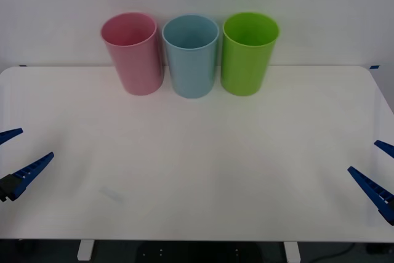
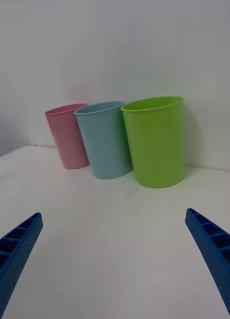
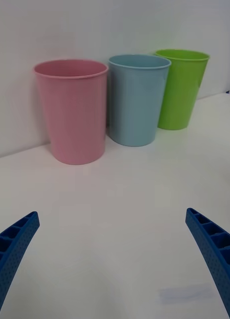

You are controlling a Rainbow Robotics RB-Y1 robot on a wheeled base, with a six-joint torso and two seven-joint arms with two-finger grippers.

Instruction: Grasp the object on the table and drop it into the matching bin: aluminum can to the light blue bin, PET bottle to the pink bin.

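The pink bin (image 1: 134, 60), the light blue bin (image 1: 192, 63) and a lime green bin (image 1: 247, 60) stand upright in a row at the far edge of the white table (image 1: 197, 152), against the wall. The light blue bin is in the middle. My left gripper (image 1: 18, 155) hovers open at the table's left side, and my right gripper (image 1: 377, 167) hovers open at its right side. Both are far from the bins, with nothing between their fingers. The object, aluminum can or PET bottle, is out of view.
A white wall rises right behind the bins. A faint pale rectangular mark (image 1: 112, 194) lies on the tabletop near the front left. Wide bare tabletop stretches between the two grippers and in front of the bins.
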